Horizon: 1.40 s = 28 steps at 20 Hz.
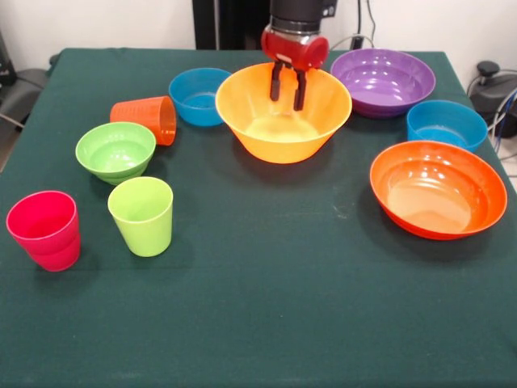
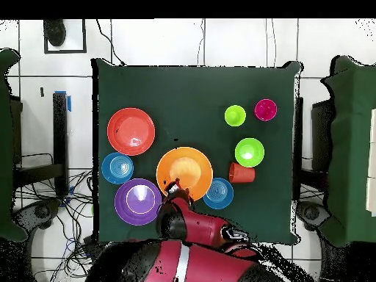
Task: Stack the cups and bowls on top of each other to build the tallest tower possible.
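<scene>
My gripper [image 1: 287, 90] hangs open and empty over the far rim of the big yellow-orange bowl [image 1: 279, 148], fingertips inside its mouth. In the overhead view the gripper [image 2: 175, 189] is at that bowl's [image 2: 194, 163] lower left edge. Nearby stand the purple bowl [image 1: 382, 81], two blue bowls [image 1: 198, 97] [image 1: 446, 124], the red-orange bowl [image 1: 436, 187] and the small green bowl [image 1: 115, 150]. The orange cup [image 1: 147, 118] lies on its side. The lime green cup [image 1: 141, 215] and the pinkish red cup [image 1: 44, 229] stand upright. Nothing is stacked. No big pink bowl shows.
All pieces sit apart on the dark green cloth table [image 1: 266, 307]. The cups are grouped at the front view's left, the wide bowls at its right. Cables and dark gear lie beyond the table's right edge [image 1: 493, 89].
</scene>
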### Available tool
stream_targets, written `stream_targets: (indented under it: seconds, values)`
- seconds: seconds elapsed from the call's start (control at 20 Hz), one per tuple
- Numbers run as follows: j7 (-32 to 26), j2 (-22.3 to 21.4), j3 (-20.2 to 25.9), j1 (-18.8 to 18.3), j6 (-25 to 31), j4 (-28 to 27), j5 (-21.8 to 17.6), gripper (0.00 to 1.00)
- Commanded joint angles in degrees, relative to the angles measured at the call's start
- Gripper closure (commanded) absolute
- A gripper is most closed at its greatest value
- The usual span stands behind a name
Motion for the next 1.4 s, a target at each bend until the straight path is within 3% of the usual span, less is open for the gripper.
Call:
stream_targets:
  seconds: [0.05,0.25,0.45,0.65,0.85,1.15,1.4]
  values:
    - [7.66,3.20,7.00,-0.03,-1.75,-9.81,1.90,0.00]
    - [8.93,-1.03,8.70,-0.28,3.40,-8.33,4.18,0.00]
    - [7.07,-6.50,5.15,4.24,8.49,-7.44,8.30,0.00]
    - [3.06,-7.18,2.84,6.28,11.42,-10.60,9.08,0.00]
    - [-1.55,-7.35,0.15,7.85,14.59,-14.98,7.42,0.00]
    - [-1.52,-1.20,-1.46,8.53,13.76,-22.95,6.36,0.00]
    - [-1.61,5.63,0.48,6.62,13.58,-28.63,4.46,0.00]
